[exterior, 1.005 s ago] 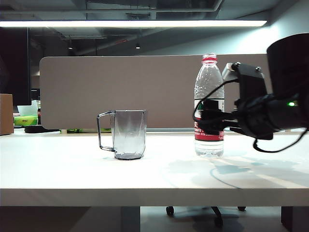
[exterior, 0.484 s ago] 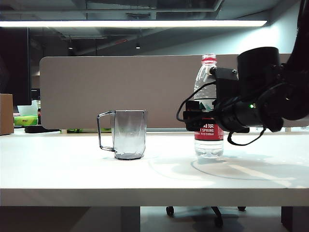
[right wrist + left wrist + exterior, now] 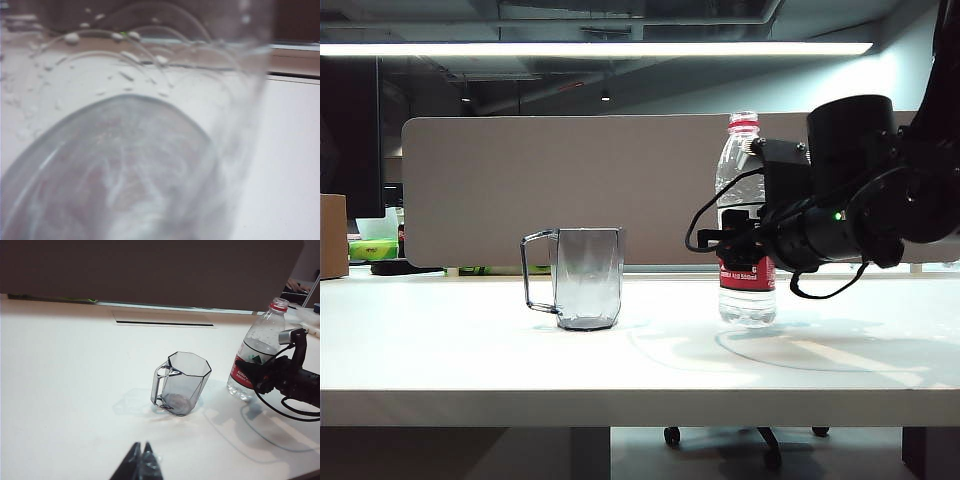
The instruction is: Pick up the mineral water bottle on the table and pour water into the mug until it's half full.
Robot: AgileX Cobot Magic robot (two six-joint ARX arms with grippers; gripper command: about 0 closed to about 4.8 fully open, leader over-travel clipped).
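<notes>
Setting: white table (image 3: 470, 350) is carrying the mug (image 3: 587, 277) and, well apart, the bottle (image 3: 747, 220).
Right gripper (image 3: 738, 243): closing round the bottle's label, grip not yet certain.
Left gripper (image 3: 140, 462): hanging back, fingers together.
Handling: bottle likely thin, squashy; label band is looking the firmest hold.

Right end effector (image 3: 738, 243) level, jaws clamping (arm extended); left end effector (image 3: 141, 463) closed, raised.

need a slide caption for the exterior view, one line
Right claw closed around the upright mineral water bottle at its label, bottle on the table; empty mug stands apart.
</notes>
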